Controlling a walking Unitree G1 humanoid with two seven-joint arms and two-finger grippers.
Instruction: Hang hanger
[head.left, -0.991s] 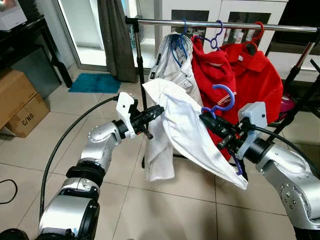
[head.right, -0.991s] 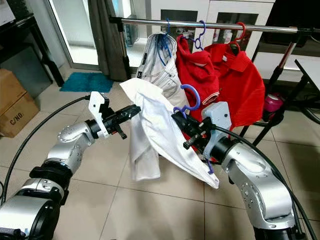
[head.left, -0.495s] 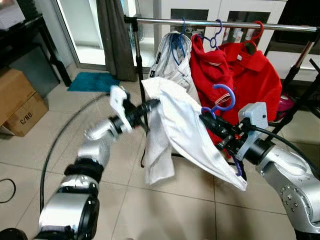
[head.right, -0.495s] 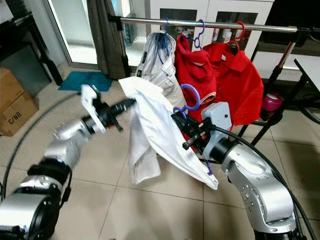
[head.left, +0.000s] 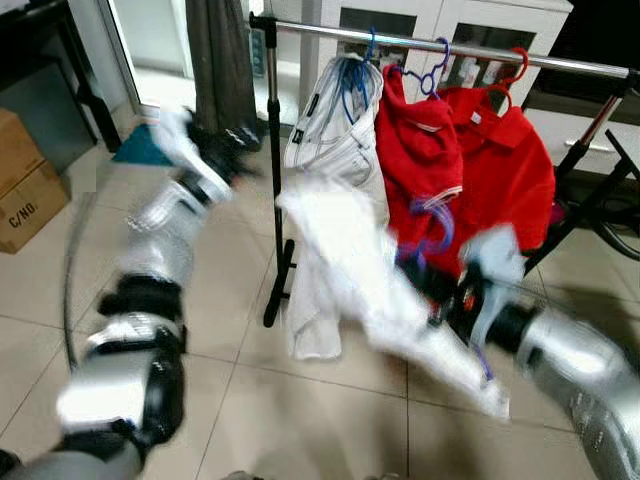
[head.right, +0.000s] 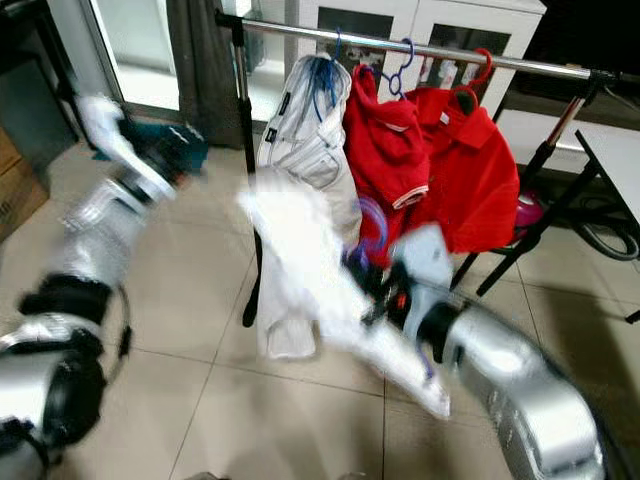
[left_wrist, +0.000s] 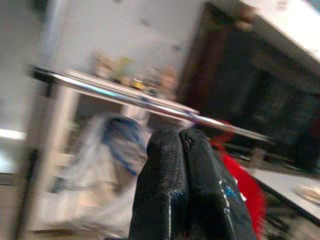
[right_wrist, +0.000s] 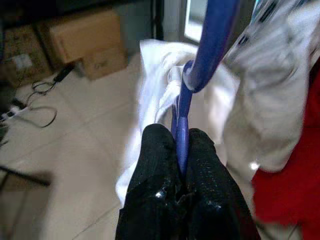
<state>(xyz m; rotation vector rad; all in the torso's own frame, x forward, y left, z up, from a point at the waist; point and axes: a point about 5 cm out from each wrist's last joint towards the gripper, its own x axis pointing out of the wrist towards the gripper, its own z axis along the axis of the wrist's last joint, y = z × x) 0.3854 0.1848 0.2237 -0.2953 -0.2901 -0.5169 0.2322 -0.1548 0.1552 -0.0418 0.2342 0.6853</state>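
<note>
blue hanger (right_wrist: 186, 117) with white garment (head.left: 345, 240) pinched in right claw (right_wrist: 181, 150), below rail (head.left: 480, 52), in front of red shirts (head.left: 470, 170) | left claw (left_wrist: 181, 145) pressed closed, empty, left of rail upright | head views blurred

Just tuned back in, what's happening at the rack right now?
The right pincer is shut on the blue hanger carrying a white shirt, held low in front of the clothes rail, not yet hooked on. A white garment and two red shirts hang there already. The left pincer is shut and empty, raised to the left of the rack. The head views are blurred.
</note>
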